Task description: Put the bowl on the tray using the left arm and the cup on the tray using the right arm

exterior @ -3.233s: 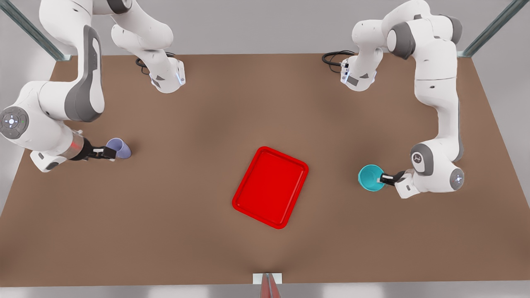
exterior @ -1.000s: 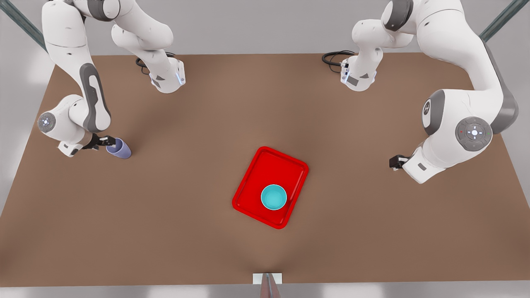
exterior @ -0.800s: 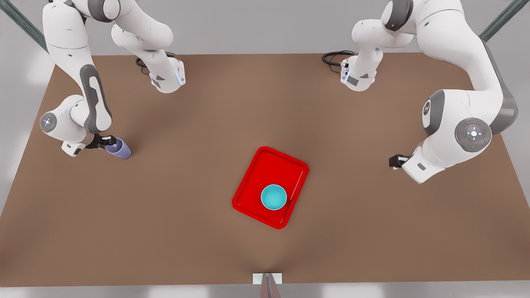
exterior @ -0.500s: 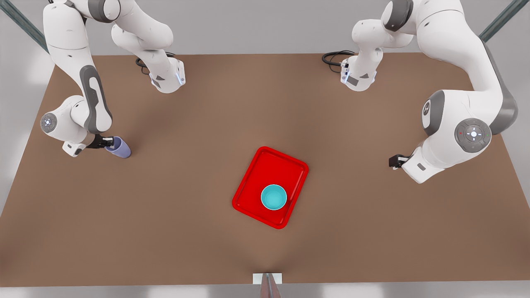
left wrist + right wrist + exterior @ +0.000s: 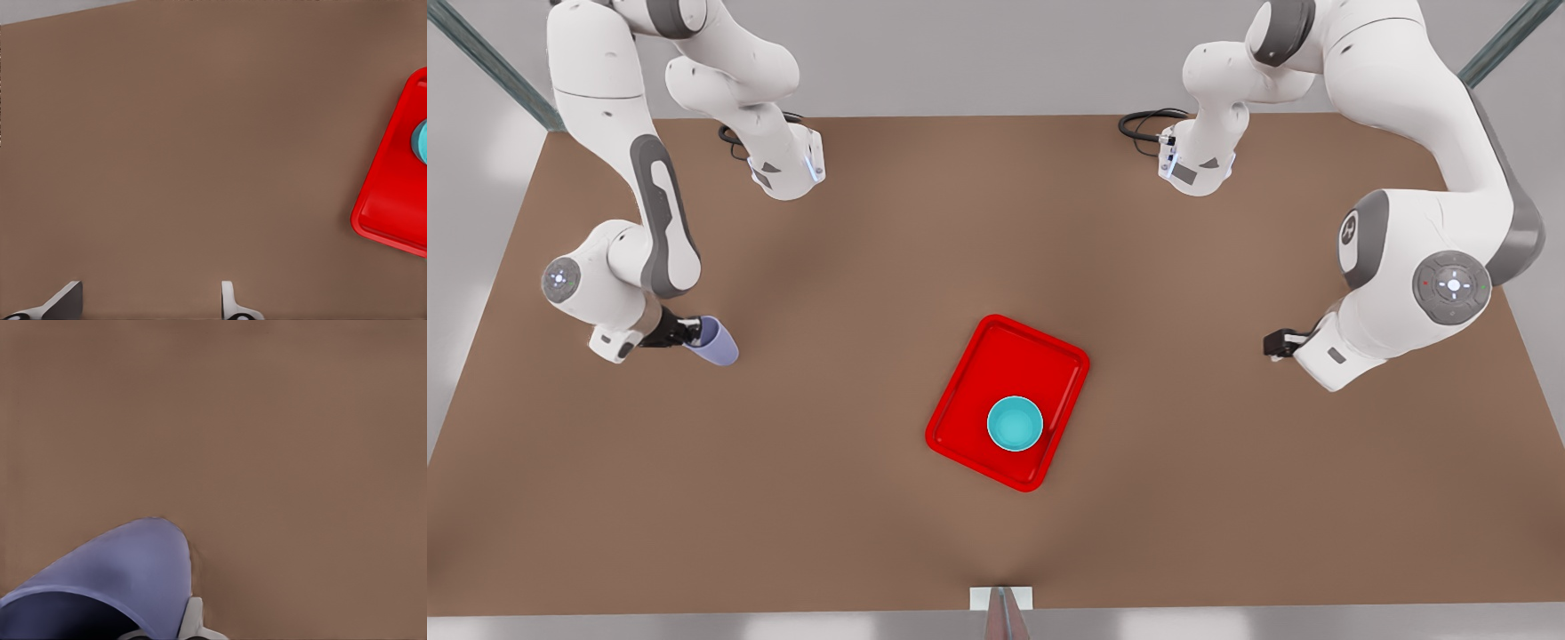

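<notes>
Table point(image 5: 854, 498) is carrying everything; the tray point(image 5: 996, 356) is lying mid-table, well apart from both grippers, off to the cup-holding gripper's far side toward the front view's right. The bowl point(image 5: 1015, 423) is already sitting inside the tray, at its near end, so the left arm's half looks done.

Left gripper point(image 5: 1276, 344) is waiting at the front view's right, fingers point(image 5: 67, 300) spread apart with nothing between them, tray and bowl edge just showing ahead of it in its wrist view.

Right gripper point(image 5: 680, 333) is at the front view's left, clamping the cup point(image 5: 713, 341) by its rim; the cup is hanging tilted, probably off the table, though the height is hard to judge from above. In the right wrist view the cup point(image 5: 113, 580) is sitting right against a fingertip.

Step in hand: carrying the cup to the tray. To do it well: keeping the grip firm on the rim, travelling high enough to clear the tray's raised edge, aiming for the open far end of the tray away from the bowl, levelling the cup before letting go so it isn't tipping over.
</notes>
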Motion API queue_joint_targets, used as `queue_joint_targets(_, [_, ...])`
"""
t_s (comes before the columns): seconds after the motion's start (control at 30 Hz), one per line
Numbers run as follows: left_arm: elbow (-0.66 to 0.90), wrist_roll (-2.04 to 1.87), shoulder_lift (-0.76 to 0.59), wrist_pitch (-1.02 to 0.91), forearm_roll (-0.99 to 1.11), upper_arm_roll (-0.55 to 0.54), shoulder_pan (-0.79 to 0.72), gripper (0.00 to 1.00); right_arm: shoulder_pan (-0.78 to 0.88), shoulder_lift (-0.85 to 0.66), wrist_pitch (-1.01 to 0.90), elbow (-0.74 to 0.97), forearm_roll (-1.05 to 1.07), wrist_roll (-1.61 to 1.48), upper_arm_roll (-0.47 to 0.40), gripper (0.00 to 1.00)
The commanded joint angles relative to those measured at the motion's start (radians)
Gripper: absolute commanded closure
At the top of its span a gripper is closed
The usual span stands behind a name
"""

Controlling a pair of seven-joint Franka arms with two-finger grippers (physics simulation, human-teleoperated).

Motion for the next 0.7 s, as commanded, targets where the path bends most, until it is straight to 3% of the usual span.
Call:
queue_joint_targets(0.0, [0.000,0.000,0.000,0.000,-0.002,0.000,0.000,0.00,0.005,-0.001,-0.003,0.007,-0.011,0.023,0.000,0.79])
queue_joint_targets(0.13, [-0.002,-0.002,0.000,0.000,-0.002,0.002,0.000,0.00,0.017,-0.002,-0.069,0.077,-0.011,0.178,0.081,0.79])
queue_joint_targets(0.3, [-0.003,-0.003,0.006,0.000,-0.002,0.005,0.001,0.00,0.019,-0.011,-0.065,0.106,-0.014,0.534,0.302,0.79])
queue_joint_targets(0.37, [-0.008,-0.003,0.006,0.000,-0.002,0.005,0.000,0.00,0.022,-0.008,-0.063,0.125,-0.017,0.623,0.347,0.79])
queue_joint_targets(0.67, [-0.009,-0.003,0.011,0.002,-0.002,0.006,0.003,0.00,0.349,0.177,-0.062,0.378,-0.032,1.186,0.362,0.79])
